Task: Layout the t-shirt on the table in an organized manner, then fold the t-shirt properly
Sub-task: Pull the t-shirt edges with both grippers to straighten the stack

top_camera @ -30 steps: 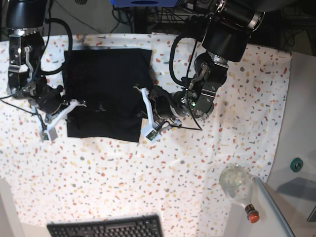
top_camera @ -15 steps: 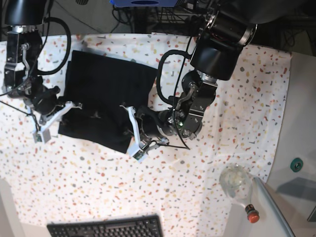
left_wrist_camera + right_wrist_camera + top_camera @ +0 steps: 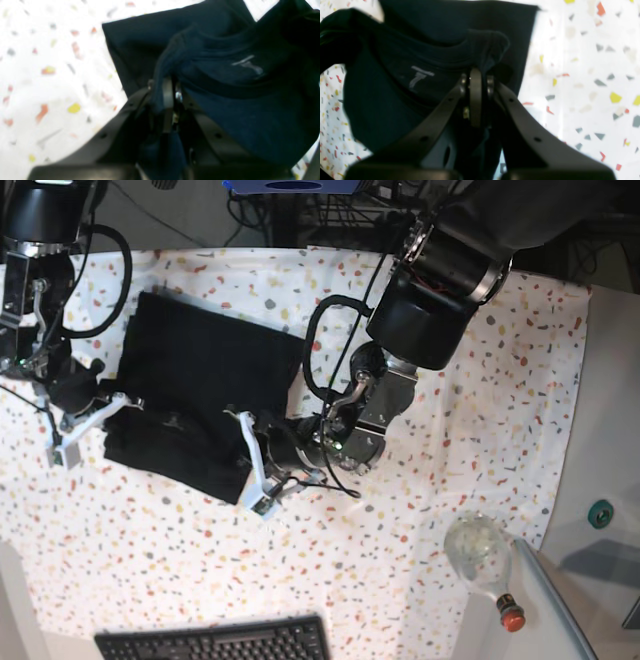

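Observation:
The black t-shirt (image 3: 195, 385) lies slanted and partly bunched on the speckled table (image 3: 470, 400). In the base view my left gripper (image 3: 243, 462) is shut on the shirt's near right edge. My right gripper (image 3: 108, 412) is shut on its near left edge. The left wrist view shows the left gripper (image 3: 170, 86) pinching a ridge of the t-shirt (image 3: 237, 115), with the pale logo (image 3: 246, 63) just past it. From the right wrist camera, the right gripper (image 3: 475, 76) is clamped on a fold of the t-shirt (image 3: 382, 107) near the logo (image 3: 420, 77).
A black keyboard (image 3: 215, 642) sits at the front edge. A clear bottle (image 3: 482, 555) with a red cap lies at the front right, where the table meets a plain grey surface (image 3: 612, 430). A small green object (image 3: 600, 512) rests on that grey surface.
Both grippers have drawn the shirt's near edge leftward and forward in the base view. The shirt has gone from a flat square to a slanted, bunched shape.

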Controlling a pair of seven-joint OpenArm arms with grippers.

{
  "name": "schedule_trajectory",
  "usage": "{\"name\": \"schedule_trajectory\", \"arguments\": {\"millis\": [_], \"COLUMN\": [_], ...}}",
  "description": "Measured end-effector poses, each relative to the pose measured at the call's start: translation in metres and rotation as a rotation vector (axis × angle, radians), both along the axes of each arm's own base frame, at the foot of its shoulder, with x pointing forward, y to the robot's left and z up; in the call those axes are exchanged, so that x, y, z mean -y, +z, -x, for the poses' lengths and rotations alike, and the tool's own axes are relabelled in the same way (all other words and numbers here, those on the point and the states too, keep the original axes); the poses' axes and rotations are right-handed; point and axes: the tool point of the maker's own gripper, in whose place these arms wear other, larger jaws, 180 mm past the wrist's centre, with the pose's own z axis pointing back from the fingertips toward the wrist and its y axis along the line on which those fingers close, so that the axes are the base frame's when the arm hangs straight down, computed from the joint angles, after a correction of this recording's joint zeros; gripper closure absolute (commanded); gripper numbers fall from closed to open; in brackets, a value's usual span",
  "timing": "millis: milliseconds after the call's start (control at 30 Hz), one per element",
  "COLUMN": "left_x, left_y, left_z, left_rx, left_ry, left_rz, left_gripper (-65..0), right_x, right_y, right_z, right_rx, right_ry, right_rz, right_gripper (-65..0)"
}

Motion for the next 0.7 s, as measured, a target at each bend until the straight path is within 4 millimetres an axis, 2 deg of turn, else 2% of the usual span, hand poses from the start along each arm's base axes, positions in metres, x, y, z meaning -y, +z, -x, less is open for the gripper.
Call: {"name": "schedule_trajectory", "arguments": {"millis": [33, 100, 233, 400, 467, 567, 700], "left_x": [0.004, 0.010, 0.010, 0.012, 0.016, 0.022, 0.032], "left_y": [-0.003, -0.007, -0.004, 0.009, 0.014, 0.028, 0.050], "left_z": [0.004, 0.011, 0.006, -0.006, -0.008, -0.010, -0.006], "left_rx": [0.001, -0.011, 0.007, 0.057, 0.083, 0.131, 0.183], "left_ry": [-0.014, -0.024, -0.009, 0.013, 0.022, 0.030, 0.018], "left_rz": [-0.005, 0.006, 0.022, 0.055, 0.086, 0.137, 0.186], "left_gripper": [0.0, -8.6, -26.2, -48.5, -54.5, -58.1, -58.1], "right_x": [0.000, 0.000, 0.003, 0.025, 0.033, 0.040, 0.052], "right_y": [0.000, -0.001, -0.002, -0.003, -0.003, -0.009, -0.005], "right_z": [0.001, 0.002, 0.002, -0.001, 0.002, 0.010, 0.011], "right_rx": [-0.002, -0.005, -0.012, 0.015, 0.035, 0.012, 0.029], "right_ry": [0.000, 0.000, -0.030, -0.183, -0.222, -0.269, -0.341], "right_rz": [0.000, 0.000, -0.003, 0.025, 0.039, 0.050, 0.066], "right_gripper": [0.0, 0.0, 0.0, -29.1, -34.7, -34.7, -34.7]}}
